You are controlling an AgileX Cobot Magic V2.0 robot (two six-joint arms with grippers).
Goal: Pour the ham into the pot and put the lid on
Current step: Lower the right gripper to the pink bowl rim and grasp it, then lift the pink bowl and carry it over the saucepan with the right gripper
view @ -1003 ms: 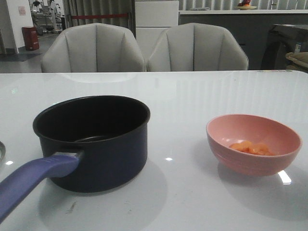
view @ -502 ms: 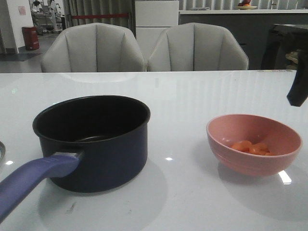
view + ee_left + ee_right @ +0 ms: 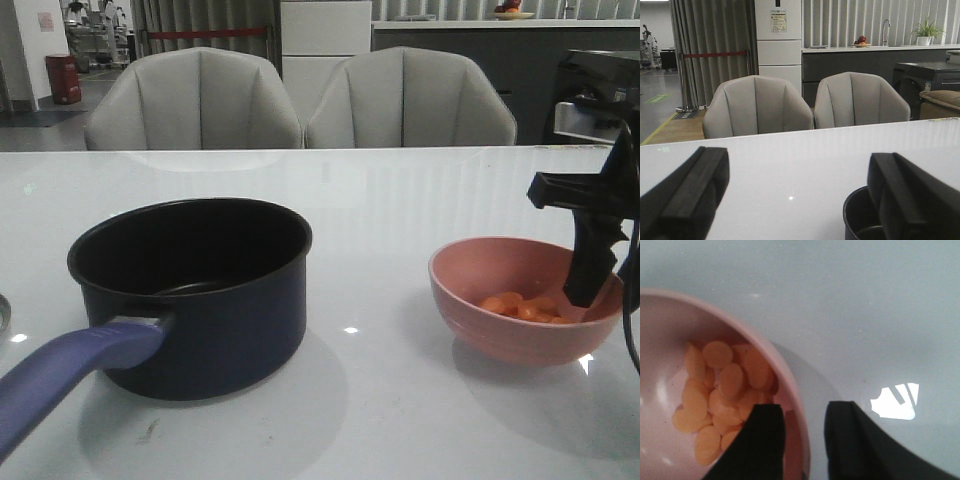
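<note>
The ham [image 3: 720,390] lay in the pink bowl [image 3: 480,320] right of the pot [image 3: 200,290]; the right gripper [image 3: 802,440], narrowly open, straddled the rim and should pinch squarely before lifting.

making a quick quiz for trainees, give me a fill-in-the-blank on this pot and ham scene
1. The ham slices lie in a ____ bowl.
2. The right gripper's fingers straddle the bowl's ____.
3. Inside, the pot holds ____.
4. The pot's handle is colored ____.

Missing words: pink; rim; nothing; blue-purple
</note>
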